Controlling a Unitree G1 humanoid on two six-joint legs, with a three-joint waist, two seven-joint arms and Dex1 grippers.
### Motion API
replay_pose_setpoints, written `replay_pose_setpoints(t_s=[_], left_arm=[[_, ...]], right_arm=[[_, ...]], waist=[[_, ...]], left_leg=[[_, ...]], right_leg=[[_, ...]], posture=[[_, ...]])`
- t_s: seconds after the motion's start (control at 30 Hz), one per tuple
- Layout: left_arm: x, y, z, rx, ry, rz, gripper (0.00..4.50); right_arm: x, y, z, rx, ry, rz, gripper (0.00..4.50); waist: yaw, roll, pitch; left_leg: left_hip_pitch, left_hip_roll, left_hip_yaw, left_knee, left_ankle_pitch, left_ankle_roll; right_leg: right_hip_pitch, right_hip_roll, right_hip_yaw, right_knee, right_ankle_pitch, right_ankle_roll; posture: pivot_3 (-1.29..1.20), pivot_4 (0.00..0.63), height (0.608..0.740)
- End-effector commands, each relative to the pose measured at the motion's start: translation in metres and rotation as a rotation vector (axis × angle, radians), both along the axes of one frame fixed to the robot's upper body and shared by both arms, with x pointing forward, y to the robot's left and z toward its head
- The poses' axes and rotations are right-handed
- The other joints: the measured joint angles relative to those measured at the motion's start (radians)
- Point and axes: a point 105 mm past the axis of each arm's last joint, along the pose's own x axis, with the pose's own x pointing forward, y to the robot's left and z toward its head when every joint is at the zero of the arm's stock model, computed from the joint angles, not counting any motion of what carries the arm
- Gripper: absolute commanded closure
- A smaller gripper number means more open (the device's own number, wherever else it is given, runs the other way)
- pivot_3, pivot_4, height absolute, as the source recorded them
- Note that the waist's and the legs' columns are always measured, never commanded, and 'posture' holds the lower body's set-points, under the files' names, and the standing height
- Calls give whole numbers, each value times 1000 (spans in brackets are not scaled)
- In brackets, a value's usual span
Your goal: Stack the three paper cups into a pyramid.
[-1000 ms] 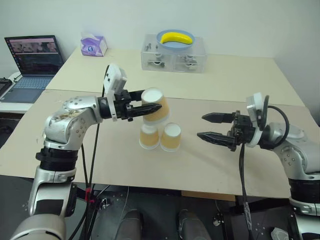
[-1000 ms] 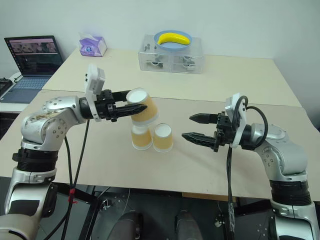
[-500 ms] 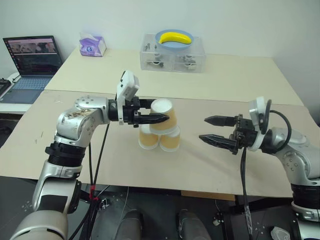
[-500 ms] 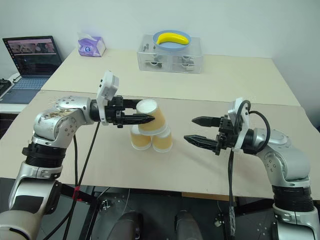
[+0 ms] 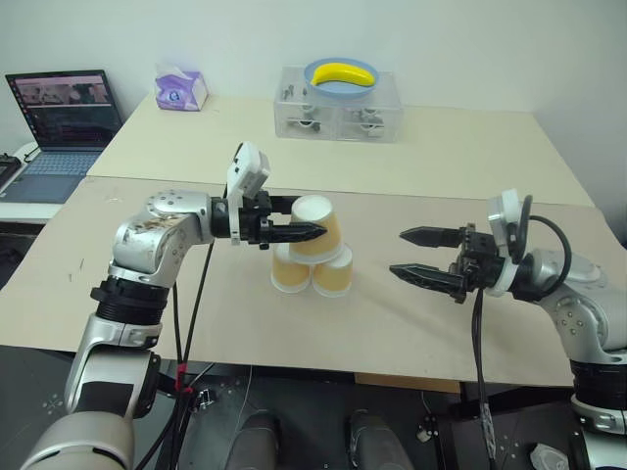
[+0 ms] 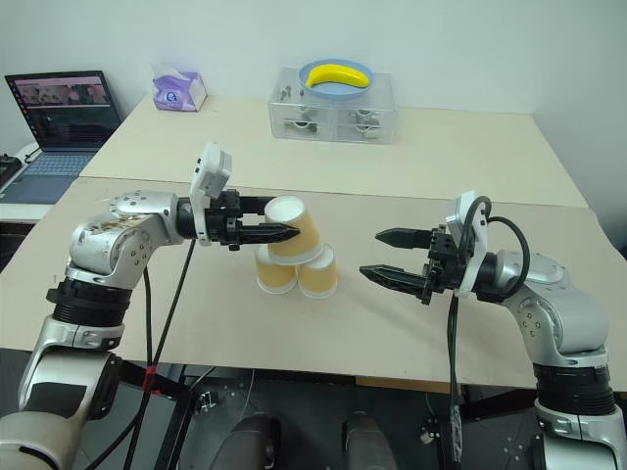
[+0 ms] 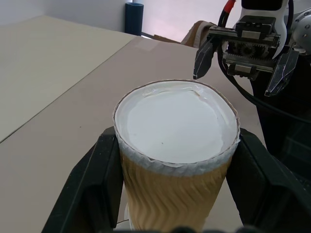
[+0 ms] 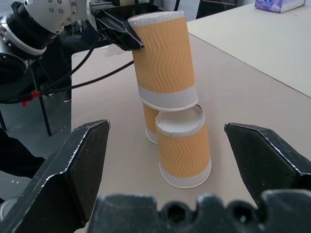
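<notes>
Paper cup (image 5: 318, 228) sits clamped in my left gripper (image 5: 294, 233), tilted, touching the two base cups (image 5: 312, 273). My right gripper (image 5: 423, 258) gapes wide, empty.

Paper cups, matt desk, brushed metal arms and black plastic tools.

The three paper cups (image 5: 315, 253) have tan-orange sides pressed into wavy ribs, with smooth white bands at rim and base; the held cup's (image 7: 177, 162) white base looks slightly waxy, its edge crimped. The desk (image 5: 392, 323) is a pale beige board, matt and smooth (faint scuffs near its left edge). The left tool (image 5: 304, 233) and right tool (image 5: 408, 252) have black plastic fingers (image 8: 80, 165) with a dull, faintly grainy finish. The arms' shells are silvery metal, the left one mottled with wear. Behind, a clear glossy plastic box (image 5: 340, 110), a smooth yellow banana (image 5: 345, 73) and a soft plastic-wrapped tissue pack (image 5: 183, 88).
</notes>
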Motion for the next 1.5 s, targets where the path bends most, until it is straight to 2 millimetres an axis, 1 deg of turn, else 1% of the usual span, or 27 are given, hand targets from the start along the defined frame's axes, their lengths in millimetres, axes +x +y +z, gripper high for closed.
replay_pose_setpoints(t_s=[0.03, 0.17, 0.47, 0.53, 0.57, 0.6, 0.63, 0.67, 0.77, 0.87, 0.93, 1.0, 1.03, 1.07, 1.1, 1.13, 1.17, 1.2, 1.23, 1.3, 1.37, 1.43, 1.47, 1.5], left_arm=[[1, 0, 17, -19, -69, 3, 1975], [6, 1, 18, -24, -75, 22, 1975], [5, -1, 15, -19, -75, 15, 1975], [1, -2, 17, -33, -54, -15, 1017], [-2, -2, 19, -43, -41, -31, 854], [1, -2, 19, -29, -74, -6, 348], [5, -2, 18, -7, -112, 26, 54], [5, -2, 17, 2, -119, 28, 54], [3, -2, 24, -43, -130, 17, 54], [5, -2, 27, -71, -88, 29, 54], [9, -1, 35, -102, -122, 58, 54], [12, 0, 53, -204, -100, 82, 54], [15, 2, 66, -267, -104, 113, 54], [19, 8, 85, -367, -107, 153, 54], [22, 11, 98, -432, -107, 181, 54], [28, 21, 116, -527, -124, 248, 54], [36, 35, 126, -593, -138, 370, 54], [44, 48, 126, -608, -151, 485, 54], [49, 58, 122, -597, -159, 579, 54], [56, 78, 103, -577, -154, 751, 54], [59, 102, 69, -521, -104, 940, 54], [58, 125, 39, -482, -49, 1120, 54], [57, 131, 31, -471, -35, 1172, 54], [56, 134, 27, -467, -28, 1200, 54]], right_arm=[[-4, 0, 11, 8, -51, 11, 0], [-3, 0, 11, 10, -48, 9, 0], [-3, -1, 12, 9, -51, 3, 0], [-2, -2, 13, 9, -53, -3, 0], [-2, -2, 13, 8, -55, -5, 0], [-2, -3, 13, 8, -55, -7, 0], [-2, -4, 13, 8, -55, -9, 0], [-2, -4, 14, 9, -57, -10, 0], [-1, -5, 15, 11, -61, -15, 0], [0, -5, 14, 13, -57, -17, 0], [0, -5, 14, 13, -57, -17, 0], [0, -4, 14, 15, -55, -13, 0], [0, -4, 13, 12, -54, -11, 0], [0, -3, 13, 17, -54, -10, 0], [0, -3, 14, 22, -53, -11, 0], [0, -3, 13, 19, -54, -11, 0], [2, -5, 13, 17, -63, -27, 0], [5, -7, 13, 12, -74, -53, 0], [9, -9, 12, 9, -82, -84, 0], [19, -13, 14, 15, -128, -165, 0], [31, -20, 17, 55, -154, -281, 0], [40, -28, 17, 66, -196, -378, 0], [41, -30, 17, 69, -214, -405, 0], [42, -31, 18, 72, -225, -420, 0]], waist=[[0, 0, 0], [0, 0, 0], [0, 0, 0], [0, 0, 0], [0, 0, 0], [0, 0, 0], [0, 0, 0], [0, 0, 0], [0, 0, 0], [0, 0, 0], [0, 0, 0], [0, 0, 0], [0, 0, 0], [0, 0, 0], [1, 0, 0], [1, -1, 0], [1, -1, 0], [1, -1, 0], [-2, 0, 0], [-7, 0, 0], [-10, 1, -1], [-9, 1, 0], [-4, 0, 0], [-1, -1, 0]], left_leg=[[0, 0, 0, 0, 0, 0], [0, 0, 0, 0, 0, 0], [0, 0, 0, 0, 0, 0], [0, 0, 0, 0, 0, 0], [0, 0, 0, 0, 0, 0], [0, 0, 0, 0, 0, 0], [0, 0, 0, 0, 0, 0], [0, 0, 0, 0, 0, 0], [0, 0, 0, 0, 0, 0], [0, 0, 0, 0, 0, 0], [0, 0, 0, 0, 0, 0], [0, 0, 0, 0, 0, 0], [0, 0, 0, 0, 0, 0], [0, 0, 0, 0, 0, 0], [0, 0, 0, 1, 0, 0], [0, 0, 0, 1, 0, 0], [-1, 0, -1, 2, 0, 0], [-1, 0, -1, 1, 0, 0], [-1, 0, -1, 1, 0, 0], [1, 0, 0, 0, 0, 0], [3, 0, 0, -1, 0, 0], [3, 1, 1, 0, 0, 0], [3, 1, 1, 0, 0, 0], [1, 1, 1, 1, 0, -1]], right_leg=[[0, 0, 0, 0, 0, 0], [0, 0, 0, 0, 0, 0], [0, 0, 0, 0, 0, 0], [0, 0, 0, 0, 0, 0], [0, 0, 0, 0, 0, 0], [0, 0, 0, 0, 0, 0], [0, 0, 0, 0, 0, 0], [0, 0, 0, 0, 0, 0], [0, 0, 0, 0, 0, 0], [0, 0, 0, 0, 0, 0], [0, 0, 0, 0, 0, 0], [0, 0, 0, 0, 0, 0], [0, 0, 0, 0, 0, 0], [0, 0, 0, 0, 0, 0], [0, 0, 0, 0, 0, 0], [0, 0, 0, 0, 0, 0], [0, 0, 0, 1, 0, 0], [0, 0, 0, 0, 0, 0], [0, 0, 0, 0, 0, 0], [1, 0, 1, 0, 0, 0], [0, 0, 1, 1, 0, 0], [0, 0, 2, 3, 0, 0], [0, -1, 2, 4, 0, 0], [-2, -1, 1, 4, 0, 0]], posture=[[0, 150, 694], [0, 150, 694], [0, 150, 694], [0, 150, 694], [0, 150, 694], [0, 150, 694], [0, 150, 694], [0, 150, 694], [0, 150, 694], [0, 150, 694], [0, 150, 694], [0, 150, 694], [0, 150, 694], [0, 150, 694], [0, 150, 694], [0, 150, 694], [0, 150, 694], [0, 150, 694], [0, 150, 694], [0, 150, 694], [0, 150, 694], [0, 150, 694], [0, 150, 694], [0, 150, 694]])
